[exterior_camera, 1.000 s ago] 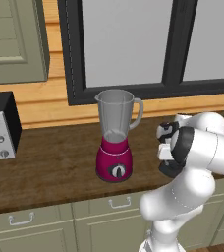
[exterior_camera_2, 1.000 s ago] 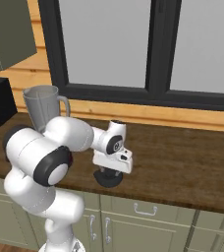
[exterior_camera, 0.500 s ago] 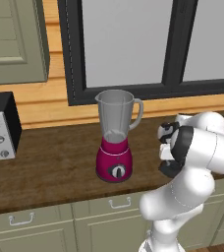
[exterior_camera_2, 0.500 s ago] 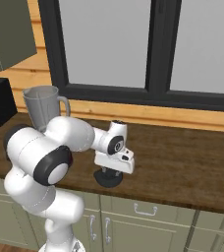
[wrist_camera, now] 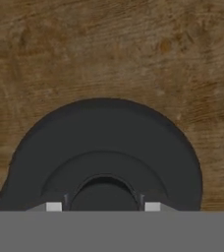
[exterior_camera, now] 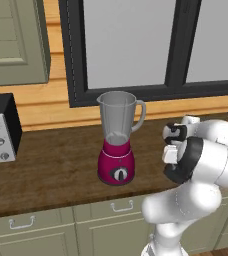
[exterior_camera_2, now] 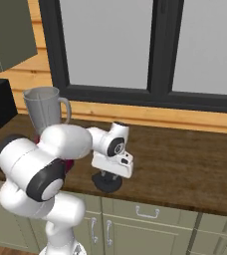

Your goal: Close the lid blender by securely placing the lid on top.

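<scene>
One flat round black lid (wrist_camera: 101, 157) just above grainy wood; jaws seemingly straddle its knob.

The lid (wrist_camera: 101, 157) is seen as a flat round black disc with a raised ring and a round knob in the centre. It is held tilted in the jaws just above the brown wooden counter, and its edge (exterior_camera_2: 107, 183) is seen in the right base view near the front edge of the counter. It is not placed on the jar.

The blender (exterior_camera: 118, 139) is stood upright on the same counter, well apart from the lid. Its jar is clear grey and tapered, with a side handle and a spout, and its mouth is left open. The jar is carried on a magenta-red base with a round dial at the front. In the right base view only the jar (exterior_camera_2: 42, 105) is seen clearly.
</scene>
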Motion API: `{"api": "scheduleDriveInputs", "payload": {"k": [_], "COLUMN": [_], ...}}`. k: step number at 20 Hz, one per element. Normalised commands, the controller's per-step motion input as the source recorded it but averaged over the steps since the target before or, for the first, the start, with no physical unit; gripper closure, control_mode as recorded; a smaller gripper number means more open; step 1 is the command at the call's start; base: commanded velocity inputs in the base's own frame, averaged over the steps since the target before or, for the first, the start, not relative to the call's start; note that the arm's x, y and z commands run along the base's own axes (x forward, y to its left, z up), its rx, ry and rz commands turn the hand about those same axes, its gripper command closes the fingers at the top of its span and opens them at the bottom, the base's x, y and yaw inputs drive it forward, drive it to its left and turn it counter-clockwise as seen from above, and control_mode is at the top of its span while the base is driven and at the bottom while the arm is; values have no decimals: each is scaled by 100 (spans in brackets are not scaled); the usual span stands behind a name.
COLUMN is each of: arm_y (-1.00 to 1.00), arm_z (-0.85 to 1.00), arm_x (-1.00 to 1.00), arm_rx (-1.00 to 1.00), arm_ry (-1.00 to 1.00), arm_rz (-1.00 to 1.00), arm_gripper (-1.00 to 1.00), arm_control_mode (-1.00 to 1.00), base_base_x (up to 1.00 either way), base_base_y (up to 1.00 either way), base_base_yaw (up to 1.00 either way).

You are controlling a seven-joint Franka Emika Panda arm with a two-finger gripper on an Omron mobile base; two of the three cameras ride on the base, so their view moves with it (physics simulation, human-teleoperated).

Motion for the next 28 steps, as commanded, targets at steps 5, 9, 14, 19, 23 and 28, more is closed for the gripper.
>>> {"api": "scheduleDriveInputs", "payload": {"k": [5, 9, 14, 19, 23, 28], "arm_y": [26, 43, 54, 47, 37, 19], "arm_z": [69, 100, 100, 100, 100, 100], "arm_x": [-46, -31, -17, -29, -41, -54], "arm_rx": [2, -10, -16, -11, -3, 0], "arm_ry": [-7, -20, -18, -16, -10, -1], "arm_rz": [0, 0, 0, 0, 0, 0], "arm_gripper": [100, 100, 100, 100, 100, 100], "arm_control_mode": [-100, -100, -100, -100, -100, -100], "base_base_x": [0, 0, 0, 0, 0, 0], "base_base_y": [0, 0, 0, 0, 0, 0], "base_base_yaw": [0, 0, 0, 0, 0, 0]}}
